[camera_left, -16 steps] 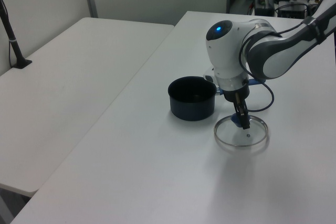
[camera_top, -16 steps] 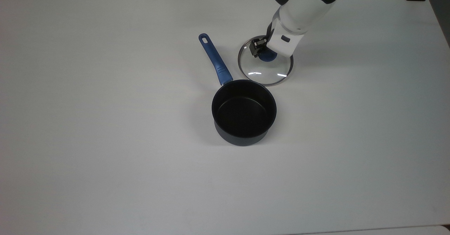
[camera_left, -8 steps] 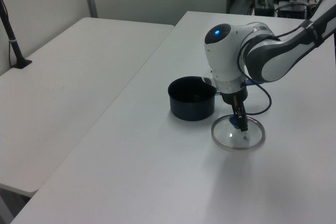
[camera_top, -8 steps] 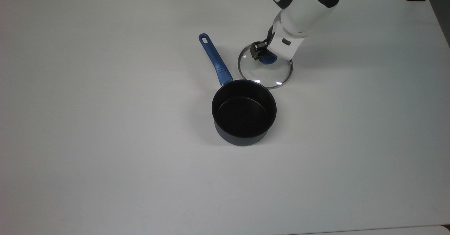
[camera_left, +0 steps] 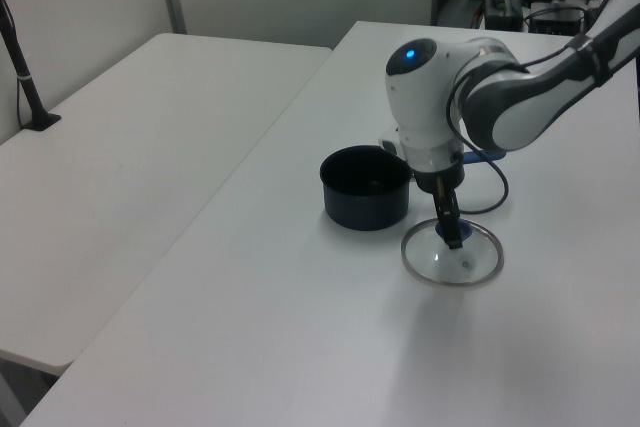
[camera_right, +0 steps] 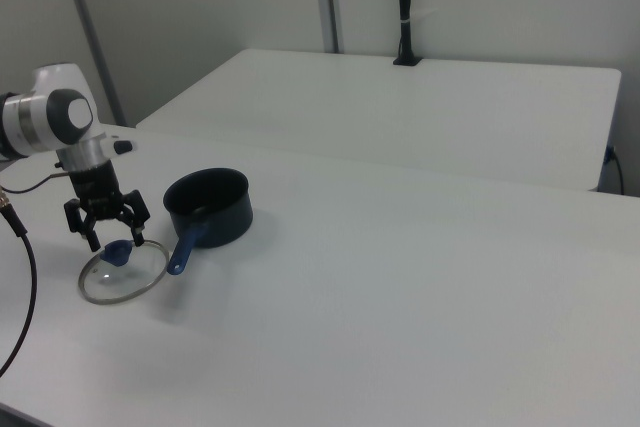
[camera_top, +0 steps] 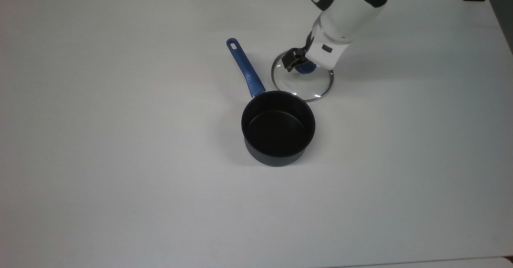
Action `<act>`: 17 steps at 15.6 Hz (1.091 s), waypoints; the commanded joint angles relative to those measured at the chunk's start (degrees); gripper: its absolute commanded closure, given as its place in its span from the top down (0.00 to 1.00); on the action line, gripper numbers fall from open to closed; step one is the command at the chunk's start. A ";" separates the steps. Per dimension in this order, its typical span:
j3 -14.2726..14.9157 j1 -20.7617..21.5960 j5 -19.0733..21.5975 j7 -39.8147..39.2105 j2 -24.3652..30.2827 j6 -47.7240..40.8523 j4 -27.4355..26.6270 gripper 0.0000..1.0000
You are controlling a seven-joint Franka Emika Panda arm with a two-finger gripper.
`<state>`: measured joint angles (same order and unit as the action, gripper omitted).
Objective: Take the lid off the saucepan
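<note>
Since a second ago, your gripper [camera_right: 105,234] has let go of the blue knob [camera_top: 305,68] and come up a little, and the lid [camera_top: 302,84] has hardly moved. Now the lid lies flat on the white table [camera_top: 120,140], just beside the pan [camera_top: 278,127], with its rim very near the pan's rim. The pan stands open and looks empty, and its blue handle [camera_top: 244,67] points to the top view's upper left.

In the right view the two fingers are spread apart above the knob and hold nothing.

I think the job is as good as done: the lid is off the pan. Your next move is just to lift the arm [camera_left: 440,117] straight up and away, without bumping the lid.

In the top view the arm covers part of the knob. The glass is clear, so only the thin metal ring and two bright spots show well. I cannot read any letters on the lid.
</note>
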<state>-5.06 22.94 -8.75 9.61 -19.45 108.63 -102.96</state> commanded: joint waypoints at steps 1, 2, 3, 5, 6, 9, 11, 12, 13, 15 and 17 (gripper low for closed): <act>-0.47 -1.06 -0.39 2.86 3.36 -2.54 -0.05 1.00; -1.17 -1.93 -0.39 2.95 4.32 -3.24 -0.05 1.00; -2.23 -3.50 -0.39 2.95 5.29 -3.33 -0.05 1.00; -3.90 -6.49 -0.39 2.95 7.40 -3.42 -0.05 1.00; -3.99 -7.03 -0.39 2.87 8.37 -3.94 -0.05 1.00; -3.99 -9.13 -0.39 2.08 11.18 -6.32 -0.05 1.00; -3.82 -11.42 -0.39 1.64 13.12 -6.59 -0.05 1.00; -3.64 -12.12 -0.48 0.77 13.56 -6.59 0.04 1.00; -3.47 -12.65 -0.48 0.06 14.00 -6.67 0.04 1.00; -3.03 -13.80 -0.48 -0.21 15.49 -7.63 0.04 1.00; -1.28 -14.24 -0.48 -2.22 16.81 -8.17 0.04 1.00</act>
<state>-7.96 9.41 -8.75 10.28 -5.83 102.49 -102.06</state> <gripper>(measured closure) 0.000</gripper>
